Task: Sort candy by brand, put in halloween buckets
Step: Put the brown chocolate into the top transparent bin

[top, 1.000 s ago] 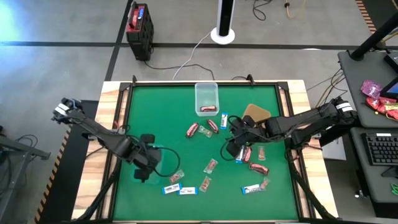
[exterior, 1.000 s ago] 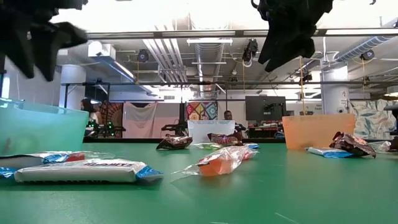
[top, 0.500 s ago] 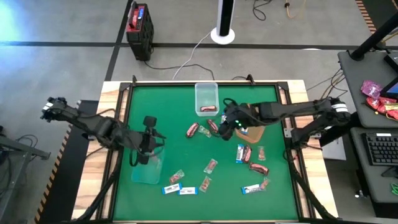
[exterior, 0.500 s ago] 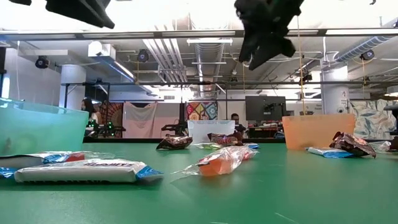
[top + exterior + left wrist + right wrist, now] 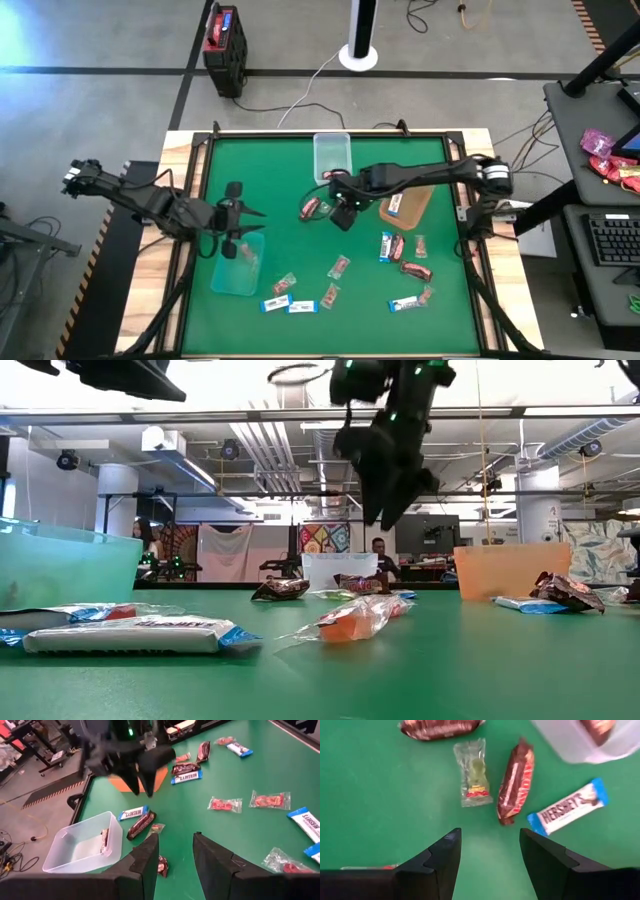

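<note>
My right gripper (image 5: 341, 206) (image 5: 490, 836) is open and hovers over loose candy beside the clear tub (image 5: 332, 157). Below it lie a dark red piece (image 5: 515, 781), a clear piece with green and red (image 5: 474, 774) and a blue-and-white piece (image 5: 568, 812). The clear tub holds one dark red piece (image 5: 335, 176). A blue-and-white piece (image 5: 397, 205) lies in the brown tray (image 5: 418, 198). My left gripper (image 5: 240, 214) (image 5: 175, 839) is open and raised, at the far end of the teal tub (image 5: 236, 270).
More candy is scattered on the green table toward the near edge: pinkish pieces (image 5: 338, 266), blue-and-white ones (image 5: 276, 303) and dark red ones (image 5: 415, 270). A black-and-red box (image 5: 224, 45) stands on the floor beyond the far edge. The table's raised black rim (image 5: 183, 190) runs around it.
My right gripper has swung from the candy near the brown tray's near side, across the tray, toward the table's left and far edge, stopping by the clear tub. A blue-and-white piece now lies in the brown tray. My left gripper has risen from the teal tub and moved toward the far edge.
</note>
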